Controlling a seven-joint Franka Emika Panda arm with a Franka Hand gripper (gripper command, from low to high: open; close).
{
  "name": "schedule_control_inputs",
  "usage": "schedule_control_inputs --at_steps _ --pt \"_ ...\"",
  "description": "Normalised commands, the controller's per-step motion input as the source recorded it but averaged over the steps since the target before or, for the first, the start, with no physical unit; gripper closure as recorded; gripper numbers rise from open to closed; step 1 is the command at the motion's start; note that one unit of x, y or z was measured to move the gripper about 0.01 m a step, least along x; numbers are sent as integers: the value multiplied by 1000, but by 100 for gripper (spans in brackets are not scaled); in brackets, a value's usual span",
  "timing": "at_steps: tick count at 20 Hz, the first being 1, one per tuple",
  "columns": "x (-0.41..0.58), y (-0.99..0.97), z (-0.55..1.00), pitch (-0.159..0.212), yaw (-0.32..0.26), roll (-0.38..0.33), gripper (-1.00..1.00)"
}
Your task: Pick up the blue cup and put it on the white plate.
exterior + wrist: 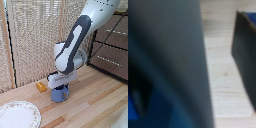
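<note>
The blue cup (60, 94) stands on the wooden table in the middle of the exterior view, its handle toward that view's right. My gripper (61, 87) is straight down on the cup's top, and its fingertips are hidden at the rim. The white plate (17, 114), with a speckled rim, lies at the exterior view's lower left, well apart from the cup. The wrist view is badly blurred. It shows a large grey-blue mass, a small blue patch (133, 107) and one dark finger (246, 55) over pale wood.
A small orange block (41, 86) lies on the table just to the exterior view's left of the cup. A reed blind hangs behind the table. A dark drawer cabinet (112, 47) stands at the back right.
</note>
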Motion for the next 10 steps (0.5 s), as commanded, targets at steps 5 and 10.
schedule_control_inputs --at_steps 5,10 --pt "-5 82 137 10 30 10 100" --pt "14 102 489 80 32 105 100"
